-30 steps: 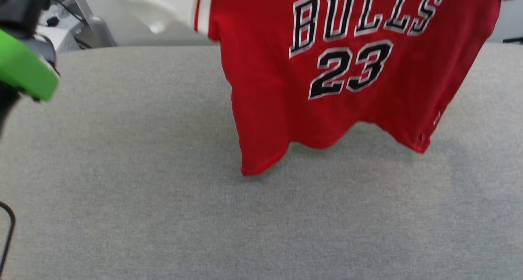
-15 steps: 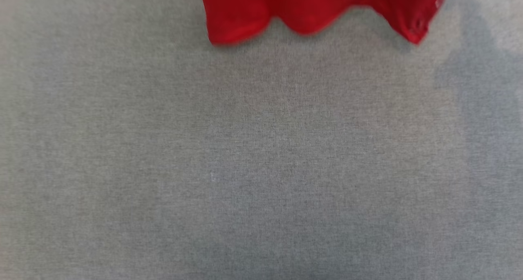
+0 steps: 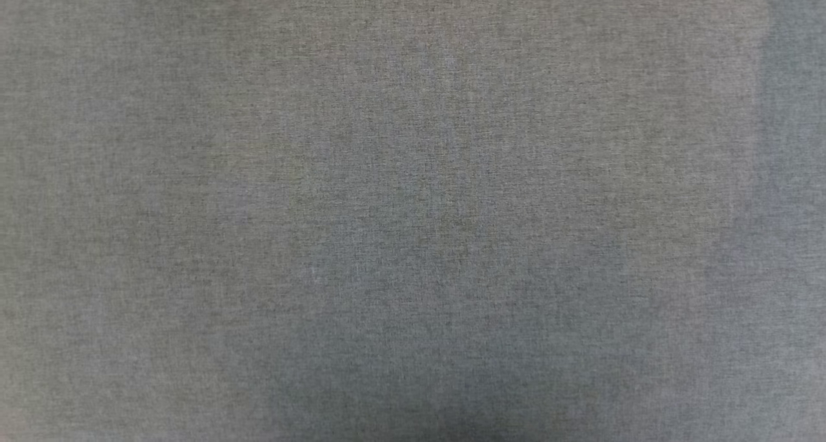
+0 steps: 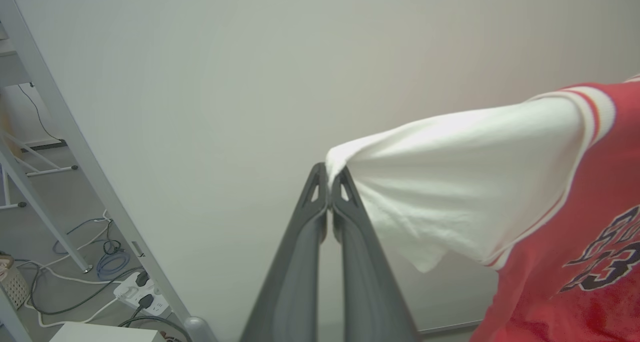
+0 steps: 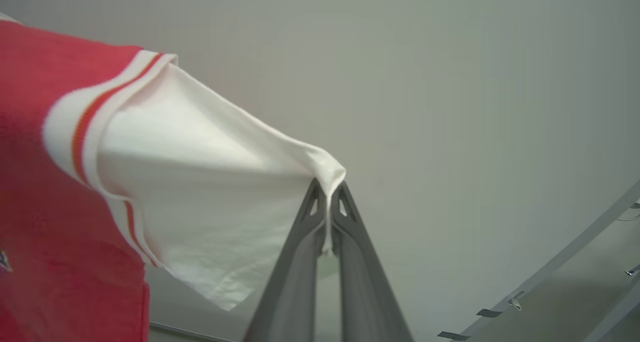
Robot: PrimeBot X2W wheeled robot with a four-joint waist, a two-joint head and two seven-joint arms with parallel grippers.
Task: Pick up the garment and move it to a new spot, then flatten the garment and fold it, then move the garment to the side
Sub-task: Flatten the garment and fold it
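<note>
Currently the left tool (image 4: 329, 182) and right tool (image 5: 328, 194) are each clamping a white sleeve (image 4: 465, 182), holding the garment (image 4: 575, 242) aloft; flattening and folding not yet done.

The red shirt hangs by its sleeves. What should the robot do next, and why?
Probably lower both hands together toward the grey surface: the left hand and right hand each pinch a sleeve tip, so the garment hangs spread, ready to lay flat.

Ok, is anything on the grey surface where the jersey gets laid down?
Nothing visible: the grey surface is bare in the head view. The left end effector and right end effector each pinch a white sleeve of the jersey.
</note>
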